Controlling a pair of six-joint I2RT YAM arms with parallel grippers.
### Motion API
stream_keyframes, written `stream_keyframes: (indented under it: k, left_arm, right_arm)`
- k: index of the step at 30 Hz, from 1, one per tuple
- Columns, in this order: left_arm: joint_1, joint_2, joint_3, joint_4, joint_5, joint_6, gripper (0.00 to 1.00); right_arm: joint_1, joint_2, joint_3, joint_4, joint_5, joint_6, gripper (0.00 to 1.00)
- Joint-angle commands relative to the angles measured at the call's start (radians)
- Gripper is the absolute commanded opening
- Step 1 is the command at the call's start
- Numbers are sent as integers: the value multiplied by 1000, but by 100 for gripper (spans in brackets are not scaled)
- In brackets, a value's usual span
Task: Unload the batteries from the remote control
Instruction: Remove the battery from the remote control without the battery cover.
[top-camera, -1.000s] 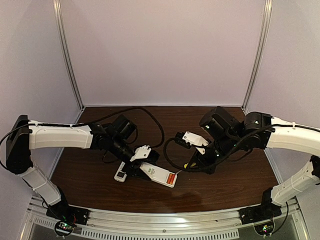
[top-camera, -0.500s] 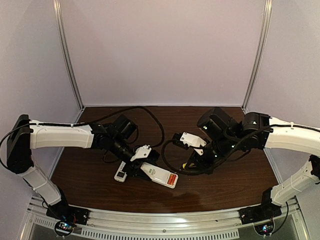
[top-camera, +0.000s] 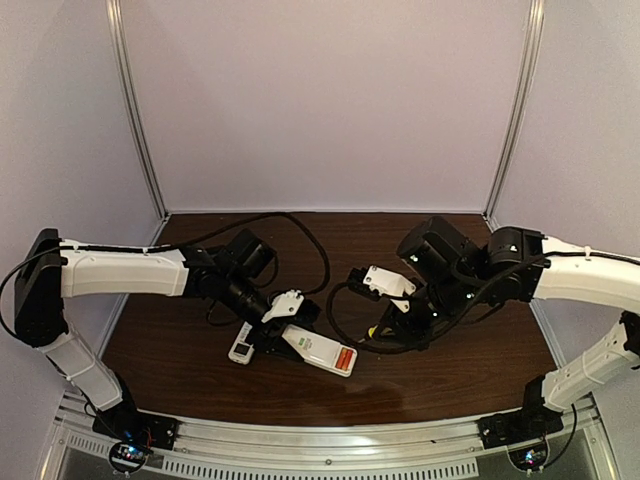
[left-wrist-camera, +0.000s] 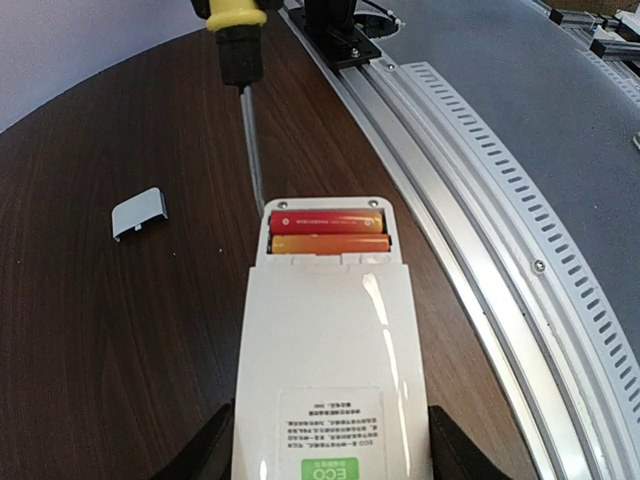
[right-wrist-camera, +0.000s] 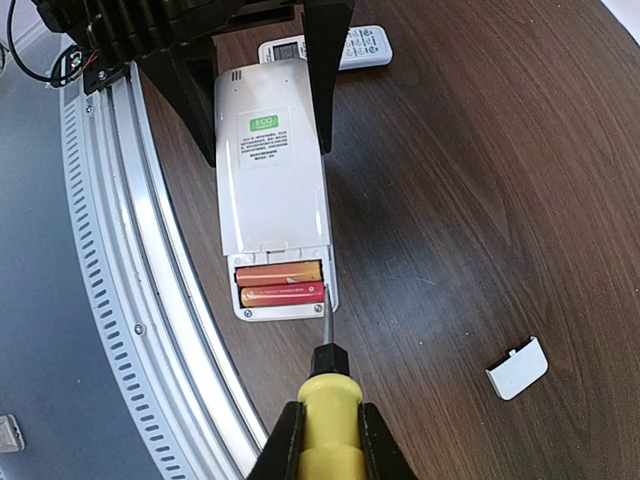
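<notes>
Above the dark brown wood-grain worktop (top-camera: 200, 350), boxed by pale lilac wall panels (top-camera: 330, 100), the white plastic remote control (left-wrist-camera: 330, 350) was held face down. Two slim orange-red batteries (left-wrist-camera: 327, 232) sat side by side in its uncovered end bay. Left gripper (left-wrist-camera: 330, 455): jaws clasping the remote's sides. Right gripper (right-wrist-camera: 325, 450): jaws clenched on the yellow-handled screwdriver (right-wrist-camera: 330, 415), tip at the bay's edge.

1. Top view: soft, even light; pale walls (top-camera: 320, 100) bright, dark table (top-camera: 450, 370) dim.
2. Left wrist: glare streak along the white back of the remote (left-wrist-camera: 330, 350).
3. Right wrist: rail (right-wrist-camera: 150, 230) bows at the left edge; screwdriver (right-wrist-camera: 330, 400) handle slightly soft.
</notes>
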Motion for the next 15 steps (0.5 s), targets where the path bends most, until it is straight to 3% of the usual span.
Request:
stream_keyframes:
  k: [1,15]
  left_arm:
    - [-9,9,26,10,41,-6,0]
    - [-9,17,23,55,50,-34,0]
  right_arm:
    - [7,-41,-19,16,47,-4,0]
    - [8,-43,-68,33,26,-2,0]
